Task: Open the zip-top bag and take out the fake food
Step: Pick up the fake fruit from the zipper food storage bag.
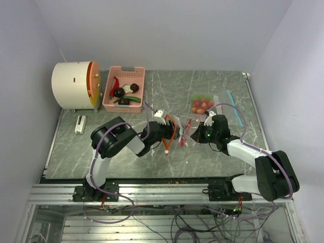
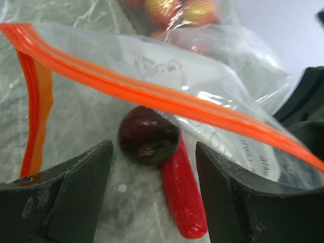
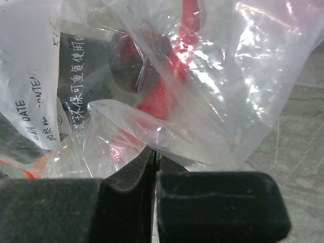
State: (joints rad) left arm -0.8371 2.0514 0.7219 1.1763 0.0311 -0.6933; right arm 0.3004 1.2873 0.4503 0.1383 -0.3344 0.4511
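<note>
black-white arms point(image 1: 117, 135), purple cables point(image 1: 94, 154)

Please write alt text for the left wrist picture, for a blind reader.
A dark purple toy fruit and a red toy pepper lie in the open mouth of a clear bag, under its orange zip strip. Two black jaws stand open below, one on each side. Red and yellow toy fruits show behind, blurred.

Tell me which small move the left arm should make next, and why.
Probably ease the open left pincer forward and close on the dark purple fruit: it lies just ahead in the open bag, whose plastic the right pincer pinches.
</note>
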